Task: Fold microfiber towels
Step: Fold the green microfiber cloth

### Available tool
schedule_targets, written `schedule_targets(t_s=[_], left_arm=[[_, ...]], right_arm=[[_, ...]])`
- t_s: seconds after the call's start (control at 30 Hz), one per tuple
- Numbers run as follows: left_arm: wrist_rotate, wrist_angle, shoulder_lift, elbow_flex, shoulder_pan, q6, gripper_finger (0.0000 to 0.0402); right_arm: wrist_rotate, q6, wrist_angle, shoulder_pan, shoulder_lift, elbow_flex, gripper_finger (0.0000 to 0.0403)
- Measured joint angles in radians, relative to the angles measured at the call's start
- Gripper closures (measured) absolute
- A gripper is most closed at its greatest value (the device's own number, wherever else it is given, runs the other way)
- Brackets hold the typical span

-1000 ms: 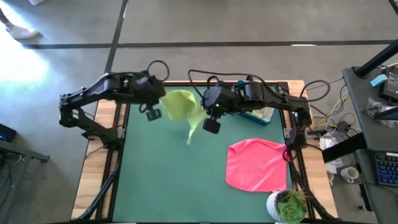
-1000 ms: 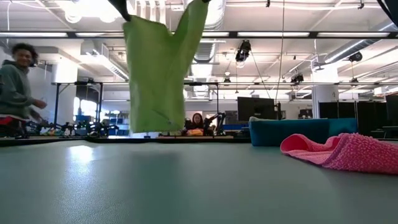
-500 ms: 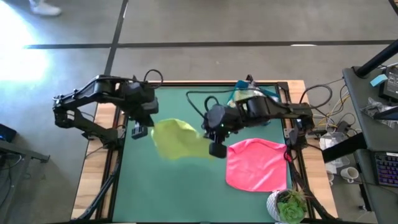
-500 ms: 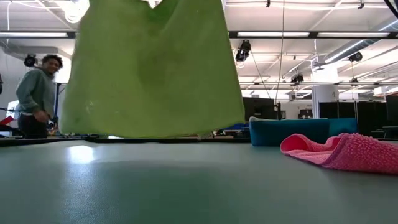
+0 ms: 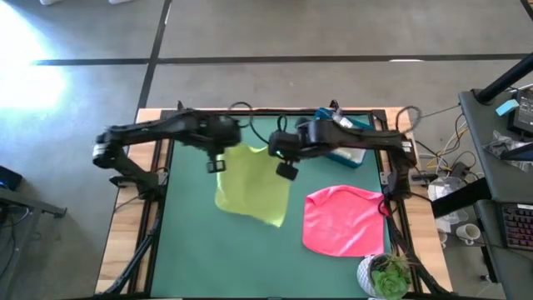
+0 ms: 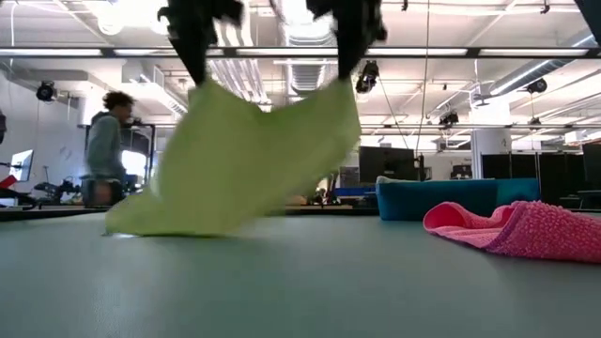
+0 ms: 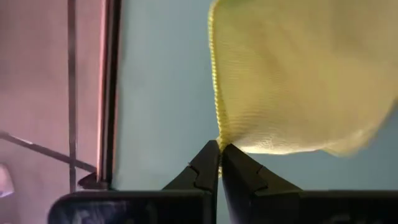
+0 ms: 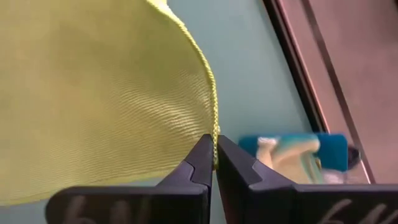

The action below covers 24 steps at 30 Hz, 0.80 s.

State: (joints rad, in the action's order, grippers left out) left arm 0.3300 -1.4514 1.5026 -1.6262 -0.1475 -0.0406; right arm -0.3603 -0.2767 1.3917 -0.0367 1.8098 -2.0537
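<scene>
Well, two arms hold one lime towel [image 5: 250,183] between them over the green counter [image 5: 191,250]; the left gripper [image 7: 219,163] is pinched together on one corner, the right gripper [image 8: 214,160] clamped on the other; the towel slopes down from them, its far edge touching the counter; one pink towel [image 5: 343,220] lies flat near the counter's right edge, well apart from the lime one; one blue bin [image 5: 350,150] sits behind the right arm, pale cloth showing inside; one potted plant [image 5: 385,273] stands at the corner; one person [image 6: 103,160] stands in the room beyond.
</scene>
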Motion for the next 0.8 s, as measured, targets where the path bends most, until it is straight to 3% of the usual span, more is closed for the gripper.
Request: schedule_targets(t_s=[0.23, 0.53, 0.8], left_arm=[[-0.007, 0.242, 0.179, 0.163, -0.117, -0.075, 0.0401], [0.012, 0.292, 0.271, 0.179, -0.195, -0.103, 0.0401], [-0.179, 0.168, 0.195, 0.200, -0.173, -0.097, 0.0401]], right_arm=[[-0.004, 0.009, -0.184, -0.153, 0.001, 0.295, 0.0394], [0.006, 0.200, -0.305, -0.225, -0.001, 0.427, 0.0394], [0.226, 0.165, -0.302, -0.193, -0.040, 0.458, 0.0394]])
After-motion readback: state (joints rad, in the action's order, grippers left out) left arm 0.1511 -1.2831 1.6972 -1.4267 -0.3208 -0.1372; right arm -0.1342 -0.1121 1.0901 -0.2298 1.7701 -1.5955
